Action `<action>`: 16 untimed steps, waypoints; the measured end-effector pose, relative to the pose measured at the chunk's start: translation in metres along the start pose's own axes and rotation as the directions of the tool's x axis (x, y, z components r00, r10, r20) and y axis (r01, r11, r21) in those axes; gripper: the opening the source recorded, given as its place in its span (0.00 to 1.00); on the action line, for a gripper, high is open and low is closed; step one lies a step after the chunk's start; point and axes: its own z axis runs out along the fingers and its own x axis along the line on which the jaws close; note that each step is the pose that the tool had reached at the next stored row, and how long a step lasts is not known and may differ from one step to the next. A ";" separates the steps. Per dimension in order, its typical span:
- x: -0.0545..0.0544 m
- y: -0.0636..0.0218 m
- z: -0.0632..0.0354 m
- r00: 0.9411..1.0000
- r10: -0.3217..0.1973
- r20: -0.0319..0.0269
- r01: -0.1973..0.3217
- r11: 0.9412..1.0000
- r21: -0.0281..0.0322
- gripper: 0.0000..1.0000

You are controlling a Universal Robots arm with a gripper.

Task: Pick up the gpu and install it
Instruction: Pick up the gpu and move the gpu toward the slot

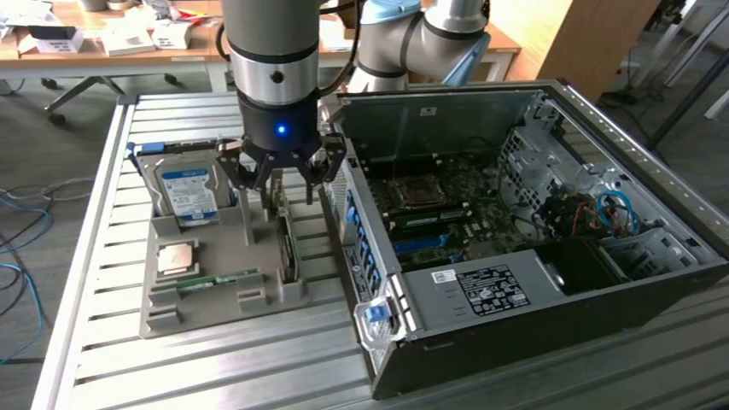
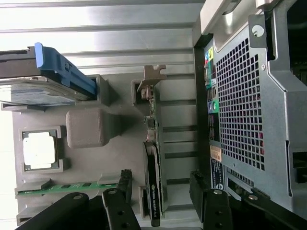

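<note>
Btwn spread jaws, gpu (image 2: 153,182) edge lettering illegible.

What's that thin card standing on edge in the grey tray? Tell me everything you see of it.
The gpu is a thin card standing on edge in a slot of the grey tray, beside the computer case: green board, black cooler, silver bracket at one end. The open claw hangs over it, not gripping.

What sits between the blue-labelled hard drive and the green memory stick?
A square pale chip, seated in its own pocket of the grey tray; the exterior view shows it.
</note>
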 end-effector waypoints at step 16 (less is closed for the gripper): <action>0.000 -0.0007 0.0070 1.000 0.000 0.000 0.000 1.000 0.000 0.60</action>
